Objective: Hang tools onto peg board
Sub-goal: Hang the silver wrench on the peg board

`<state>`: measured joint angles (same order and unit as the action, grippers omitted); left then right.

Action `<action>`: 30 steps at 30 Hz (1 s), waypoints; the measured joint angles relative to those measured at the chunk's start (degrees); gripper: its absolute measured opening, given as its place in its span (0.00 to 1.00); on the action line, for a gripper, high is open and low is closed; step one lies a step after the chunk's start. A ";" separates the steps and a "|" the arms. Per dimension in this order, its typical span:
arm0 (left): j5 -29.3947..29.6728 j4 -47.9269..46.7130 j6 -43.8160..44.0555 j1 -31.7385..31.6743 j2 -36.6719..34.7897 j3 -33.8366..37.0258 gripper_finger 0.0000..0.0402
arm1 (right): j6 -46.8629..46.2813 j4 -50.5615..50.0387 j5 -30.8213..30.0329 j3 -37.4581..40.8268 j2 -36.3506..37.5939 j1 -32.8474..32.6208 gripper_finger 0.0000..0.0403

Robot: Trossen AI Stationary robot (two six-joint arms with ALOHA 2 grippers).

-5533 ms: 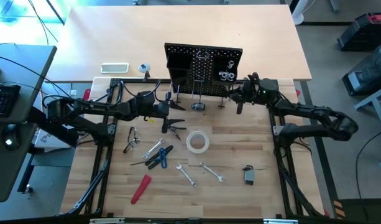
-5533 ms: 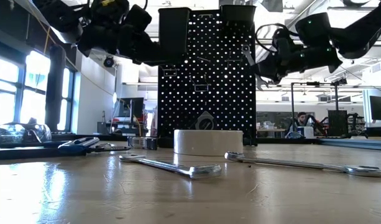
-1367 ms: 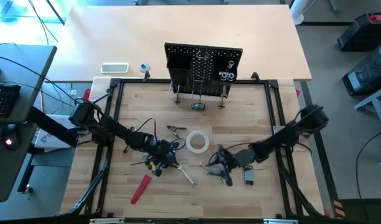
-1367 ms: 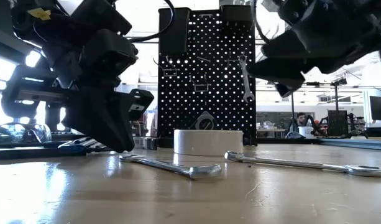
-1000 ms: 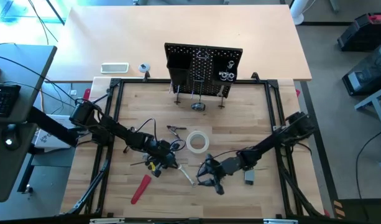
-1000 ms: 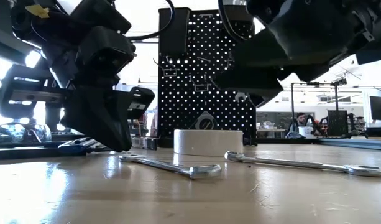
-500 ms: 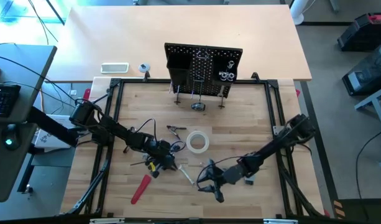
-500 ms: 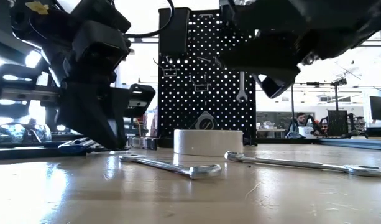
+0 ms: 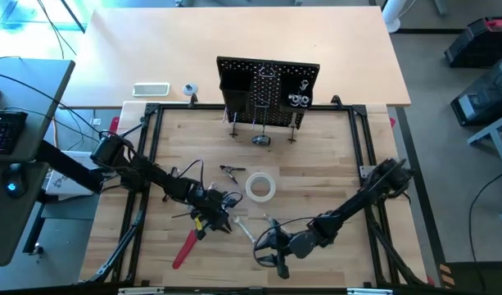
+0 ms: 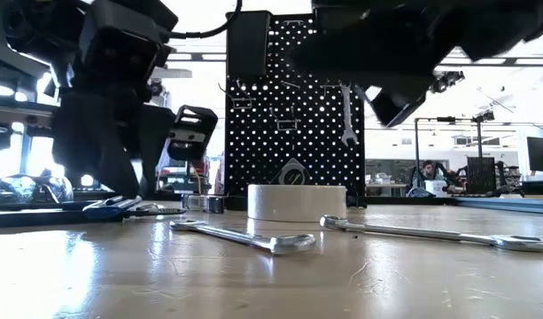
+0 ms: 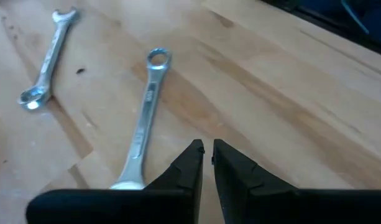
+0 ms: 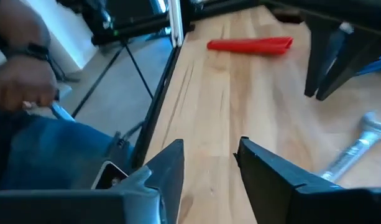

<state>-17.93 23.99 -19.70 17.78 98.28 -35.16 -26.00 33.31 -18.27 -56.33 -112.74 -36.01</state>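
The black peg board (image 9: 267,85) stands upright at the table's far side, and a silver wrench (image 10: 346,113) hangs on it. The white tape roll (image 9: 260,187), two silver wrenches (image 10: 244,236) (image 10: 430,234), the blue-handled pliers (image 10: 119,208) and the red-handled tool (image 9: 185,248) lie flat on the table. My left gripper (image 11: 207,152) is shut and hovers at one wrench's (image 11: 146,118) far end, by the pliers. My right gripper (image 12: 209,162) is open above bare wood by the near edge, with nothing between its fingers.
A wooden desk (image 9: 349,49) stands behind the peg board. A black frame (image 9: 152,123) rims the table. A person's hand (image 12: 22,78) shows beyond the near edge in the right wrist view. Black pliers (image 9: 230,172) lie left of the tape roll.
My right gripper has gone toward the table's near edge and a little to the left, away from the peg board. My left gripper has turned and come down close to the table by the pliers.
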 joint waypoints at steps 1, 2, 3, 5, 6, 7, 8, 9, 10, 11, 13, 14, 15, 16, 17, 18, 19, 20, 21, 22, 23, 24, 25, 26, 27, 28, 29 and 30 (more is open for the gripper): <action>0.00 -0.02 0.00 0.21 0.00 0.00 0.08 | 0.26 -0.19 0.44 -0.99 -1.15 0.00 0.34; 0.15 0.16 0.00 0.45 0.00 0.00 0.09 | 0.53 -0.41 0.92 -2.00 -2.22 0.00 0.33; 0.43 0.37 0.02 0.67 0.00 0.00 0.10 | 0.57 -0.88 1.11 -2.73 -3.13 0.00 0.31; 1.66 0.96 0.04 1.09 0.00 0.00 0.14 | 0.52 -1.38 1.23 -3.36 -4.55 0.00 0.27; 2.76 1.31 0.04 1.31 0.00 0.00 0.17 | 0.34 -1.60 0.97 -3.35 -5.04 0.00 0.26; 3.82 1.68 0.04 1.54 0.00 0.00 0.20 | -0.17 -1.70 0.12 -3.08 -5.31 -0.04 0.24; 4.89 2.01 0.04 1.59 0.00 0.00 0.23 | -0.91 -1.80 -0.94 -2.57 -5.34 -0.04 0.23; 5.82 2.30 0.04 1.61 0.00 0.00 0.26 | -1.40 -1.84 -1.83 -2.09 -5.34 -0.02 0.22; 6.60 2.59 0.04 1.61 0.00 0.00 0.28 | -2.08 -1.81 -2.52 -1.65 -5.34 0.00 0.21; 6.90 2.72 0.02 1.58 0.00 -0.03 0.30 | -2.46 -1.81 -3.02 -1.18 -5.34 0.00 0.20; 7.02 2.87 0.00 1.38 0.00 -0.13 0.34 | -3.53 -2.27 -3.44 -0.85 -5.34 0.00 0.18; 7.06 3.01 -0.14 1.28 0.00 -0.15 0.34 | -3.57 -2.41 -3.55 -0.85 -5.34 0.00 0.18; 7.06 3.06 -0.39 1.04 0.00 -0.15 0.35 | -3.53 -2.40 -3.57 -0.85 -5.34 -0.02 0.18; 7.06 3.11 -0.57 0.92 0.00 -0.15 0.35 | -3.10 -2.40 -3.57 -0.85 -5.34 0.00 0.18; 7.05 3.05 -0.76 0.80 0.00 -0.15 0.35 | -2.43 -2.48 -3.56 -0.85 -5.34 0.02 0.18; 6.99 3.05 -0.97 0.57 0.00 -0.15 0.35 | -2.19 -2.69 -3.54 -0.85 -5.34 0.09 0.18; 6.92 3.14 -1.05 0.35 0.00 -0.15 0.34 | -2.14 -3.08 -3.49 -0.85 -5.34 0.24 0.18; 6.75 3.26 -1.34 0.10 0.00 -0.15 0.34 | -2.12 -3.66 -3.36 -0.85 -5.34 0.50 0.18; 6.66 3.28 -1.44 -0.03 0.00 -0.17 0.34 | -2.08 -4.21 -3.35 -0.85 -5.36 0.77 0.18; 6.64 3.34 -1.48 -0.21 0.00 -0.17 0.33 | -2.08 -4.36 -3.33 -0.85 -5.60 1.02 0.18; 6.63 3.44 -1.59 -0.27 0.00 -0.17 0.33 | -2.05 -4.34 -3.31 -0.85 -5.81 1.22 0.18; 6.62 3.50 -1.82 -0.40 0.00 -0.20 0.32 | -1.99 -4.39 -3.14 -0.83 -6.10 1.54 0.18; 6.44 3.49 -1.98 -0.56 0.00 -0.20 0.32 | -1.99 -4.21 -2.71 -0.85 -6.39 1.89 0.18; 6.18 3.54 -2.06 -0.56 0.00 -0.20 0.32 | -1.96 -4.02 -2.46 -0.83 -6.58 2.12 0.18; 5.89 3.68 -2.16 -0.56 0.00 -0.20 0.32 | -1.73 -4.07 -2.09 -0.82 -6.63 2.37 0.18; 5.65 3.79 -2.46 -0.56 0.00 -0.20 0.32 | -1.56 -4.05 -1.66 -0.81 -6.75 2.64 0.18; 5.41 3.82 -2.53 -0.56 0.00 -0.22 0.32 | -1.47 -4.04 -1.28 -0.81 -6.81 2.77 0.18; 5.23 3.82 -2.54 -0.56 0.00 -0.22 0.32 | -1.27 -4.46 -1.21 -0.81 -6.86 2.88 0.18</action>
<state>-12.71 27.81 -22.24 17.21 98.28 -35.38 -27.26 28.86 -19.48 -57.14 -119.60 -33.13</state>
